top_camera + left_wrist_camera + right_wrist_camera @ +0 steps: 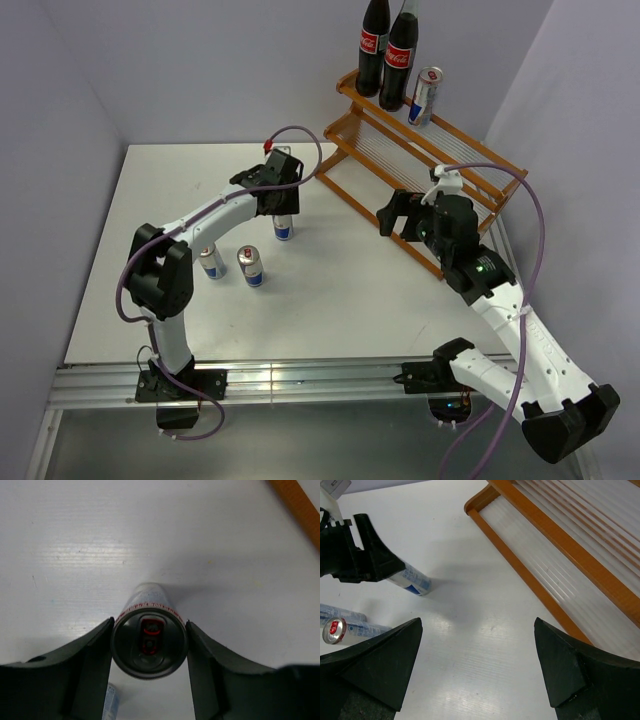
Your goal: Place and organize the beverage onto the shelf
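Note:
My left gripper [283, 205] reaches down over an upright slim silver-blue can [284, 229] on the table; in the left wrist view both dark fingers press the sides of this can [149, 650], shutting the gripper [149, 624] on it. Two more cans [211, 262] [250, 266] stand nearer the left arm. Two cola bottles [374, 45] [398, 60] and one can [426, 96] stand on the upper tier of the orange shelf [420, 170]. My right gripper [477, 630] hangs open and empty above the table beside the shelf's lower rail [520, 570].
The white table [340, 290] ends at a metal rail along the near side. Grey walls close in on the left, back and right. A cable loops above each arm. The right wrist view shows the left gripper [365, 560] over its can [412, 580].

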